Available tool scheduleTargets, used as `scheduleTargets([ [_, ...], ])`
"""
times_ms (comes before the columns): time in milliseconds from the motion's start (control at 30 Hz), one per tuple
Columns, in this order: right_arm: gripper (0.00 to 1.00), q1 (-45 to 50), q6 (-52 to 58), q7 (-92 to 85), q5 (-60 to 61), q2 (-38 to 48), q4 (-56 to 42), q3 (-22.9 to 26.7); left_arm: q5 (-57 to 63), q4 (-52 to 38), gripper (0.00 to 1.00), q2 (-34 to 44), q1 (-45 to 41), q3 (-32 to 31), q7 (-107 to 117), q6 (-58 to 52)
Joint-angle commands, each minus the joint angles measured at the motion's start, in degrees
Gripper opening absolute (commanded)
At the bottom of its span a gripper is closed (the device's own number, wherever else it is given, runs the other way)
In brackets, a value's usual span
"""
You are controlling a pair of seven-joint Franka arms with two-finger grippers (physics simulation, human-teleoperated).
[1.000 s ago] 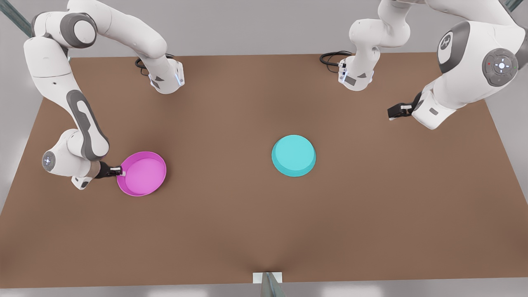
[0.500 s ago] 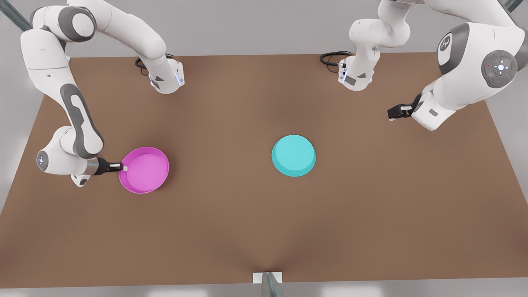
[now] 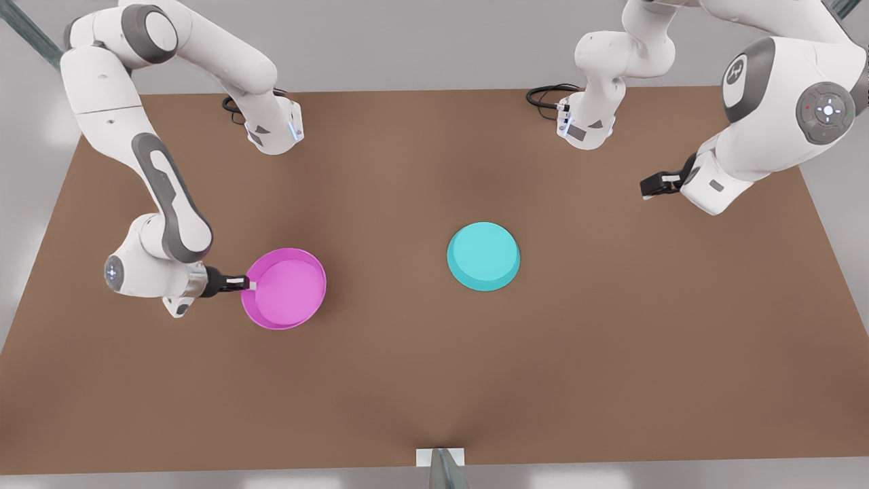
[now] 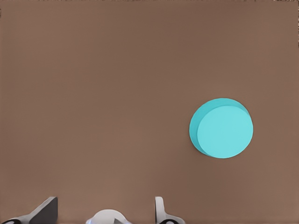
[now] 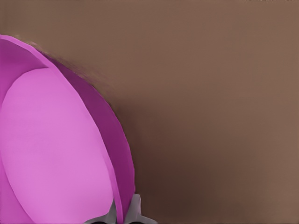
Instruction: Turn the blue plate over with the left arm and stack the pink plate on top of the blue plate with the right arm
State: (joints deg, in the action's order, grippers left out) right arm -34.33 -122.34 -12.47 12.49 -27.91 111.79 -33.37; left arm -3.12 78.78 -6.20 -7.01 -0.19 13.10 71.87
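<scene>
Plain brown tabletop (image 3: 434,380) fills most of the frame, matte, evenly lit, slightly darker at bottom centre. Pale grey floor (image 3: 407,47) surrounds it, soft bright patches along the bottom edge. Small metal bracket (image 3: 440,460) at bottom centre; black cables (image 3: 546,95) along the top edge.

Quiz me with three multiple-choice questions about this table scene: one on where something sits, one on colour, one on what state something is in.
1. Where is the blue plate?
A. near the middle of the table
B. stacked on the pink plate
C. in a gripper

2. What colour is the plate held by the right gripper?
A. cyan
B. magenta pink
C. yellow

3. How does the blue plate lie?
A. hollow side up
B. on edge
C. flat base up

Answers:
1 A: it rests alone on the brown top, apart from both arms.
2 B: the fingers pinch the pink plate by its rim.
3 C: its flat base faces up; the left gripper waits far off.
</scene>
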Motion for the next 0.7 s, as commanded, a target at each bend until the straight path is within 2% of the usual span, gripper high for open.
scheduleTargets([
  [0,0.21,0.6,0.0,0.2,0.2,0.3,0.0,0.1,-0.2,0.0,1.0,-0.1,0.1,0.0,0.0,0.1],
  [200,0.21,11.3,-0.1,4.7,5.2,1.6,-1.1,4.5,-0.4,-0.3,1.0,-0.2,0.9,-0.1,-0.1,0.2],
  [400,0.21,27.6,-0.1,8.9,10.4,1.4,-5.5,13.8,-0.3,-2.0,1.0,-3.1,2.3,-0.1,0.0,0.7],
  [567,0.21,51.5,0.5,12.9,20.0,0.8,-9.8,31.0,0.0,-2.3,1.0,-3.9,1.9,-0.2,0.7,0.6],
  [633,0.21,58.2,0.5,14.4,22.9,-0.1,-11.2,35.7,0.0,-2.3,1.0,-3.8,2.0,-0.3,0.7,0.5],
  [667,0.21,59.5,0.6,15.8,23.1,-0.9,-12.6,35.9,0.1,-2.2,1.0,-3.9,2.0,-0.3,0.6,0.5],
])
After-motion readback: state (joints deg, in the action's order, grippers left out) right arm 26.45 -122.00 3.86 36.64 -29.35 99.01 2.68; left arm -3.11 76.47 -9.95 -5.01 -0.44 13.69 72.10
